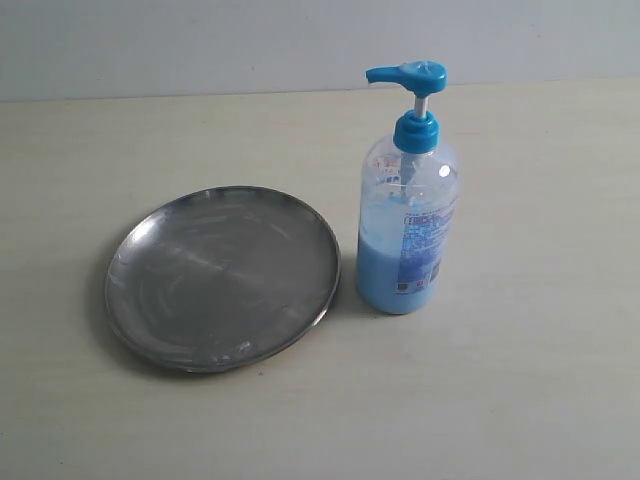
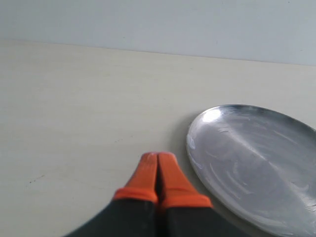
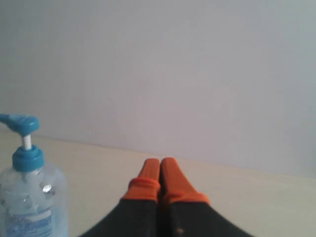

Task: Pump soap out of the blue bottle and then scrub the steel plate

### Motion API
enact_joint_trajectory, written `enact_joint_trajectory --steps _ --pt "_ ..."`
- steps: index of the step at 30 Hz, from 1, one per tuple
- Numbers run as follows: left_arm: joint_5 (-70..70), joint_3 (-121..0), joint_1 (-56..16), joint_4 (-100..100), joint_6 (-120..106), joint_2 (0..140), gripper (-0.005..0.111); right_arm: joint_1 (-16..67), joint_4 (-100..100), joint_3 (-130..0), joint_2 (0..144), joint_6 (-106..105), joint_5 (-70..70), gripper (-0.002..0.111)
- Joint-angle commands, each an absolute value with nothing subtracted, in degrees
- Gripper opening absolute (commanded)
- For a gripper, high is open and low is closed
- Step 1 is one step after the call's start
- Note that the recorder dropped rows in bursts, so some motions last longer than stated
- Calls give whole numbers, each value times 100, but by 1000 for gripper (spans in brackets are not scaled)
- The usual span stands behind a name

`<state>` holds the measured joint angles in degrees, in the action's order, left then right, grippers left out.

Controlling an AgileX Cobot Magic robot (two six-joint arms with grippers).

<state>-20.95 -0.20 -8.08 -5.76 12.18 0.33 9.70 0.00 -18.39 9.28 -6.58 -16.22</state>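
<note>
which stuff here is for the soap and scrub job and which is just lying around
For the job: blue bottle, soap inside it, steel plate, left gripper and right gripper, both shut.

Lying about: nothing loose in view, only the table and wall.

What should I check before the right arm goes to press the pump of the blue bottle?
1. Blue bottle upright on table: ok.
2. Pump head raised, nothing on it: ok.
3. Spout over the steel plate: not yet.
4. Soap in bottle: ok; none seen on plate.
5. Right gripper fingers shut, empty: ok.
6. Left gripper fingers shut, empty, well above table: ok.
</note>
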Motion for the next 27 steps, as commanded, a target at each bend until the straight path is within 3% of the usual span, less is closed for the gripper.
enact_joint_trajectory --steps 1,12,27 --pt "-2043 0 -795 -584 1226 0 0 1367 0 -2039 1317 -756 -1856 0" --pt "-2043 0 -795 -584 1226 0 0 2523 0 -2803 2492 -1163 -2331 0" --pt "-2043 0 -795 -584 1226 0 0 2561 873 -2843 2540 -989 -1576 0"
